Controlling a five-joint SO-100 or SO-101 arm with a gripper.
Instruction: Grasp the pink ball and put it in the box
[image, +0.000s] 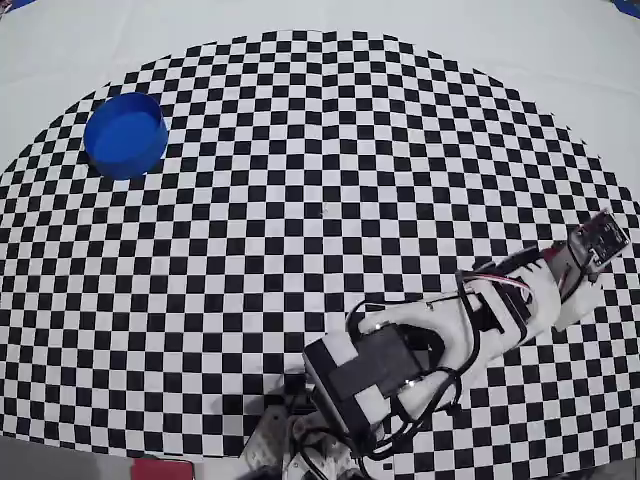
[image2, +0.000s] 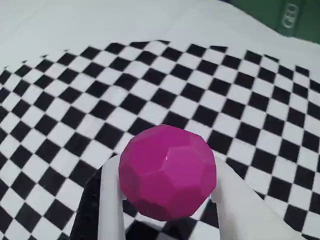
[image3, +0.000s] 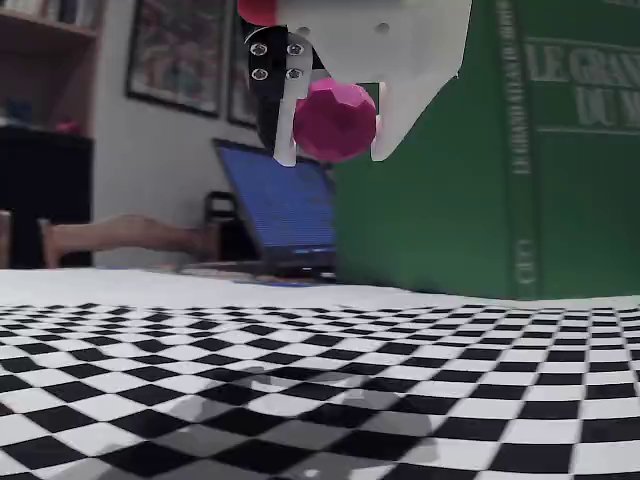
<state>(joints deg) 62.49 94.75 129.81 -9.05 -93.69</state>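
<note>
The pink ball (image2: 167, 172), a faceted magenta sphere, sits between the two white fingers (image2: 111, 197) of my gripper (image2: 167, 175), which is shut on it. In the fixed view the gripper (image3: 335, 135) holds the ball (image3: 335, 120) well above the checkered mat. In the overhead view the gripper (image: 598, 240) is at the right edge of the mat, and the ball is hidden under it. The box (image: 125, 133), a round blue container, stands at the far left of the mat, far from the gripper.
The checkered mat (image: 320, 200) covers the table. A flat pink-red object (image: 160, 470) lies at the near edge by the arm's base. In the fixed view a large green book (image3: 520, 150) and a laptop (image3: 285, 215) stand beyond the mat.
</note>
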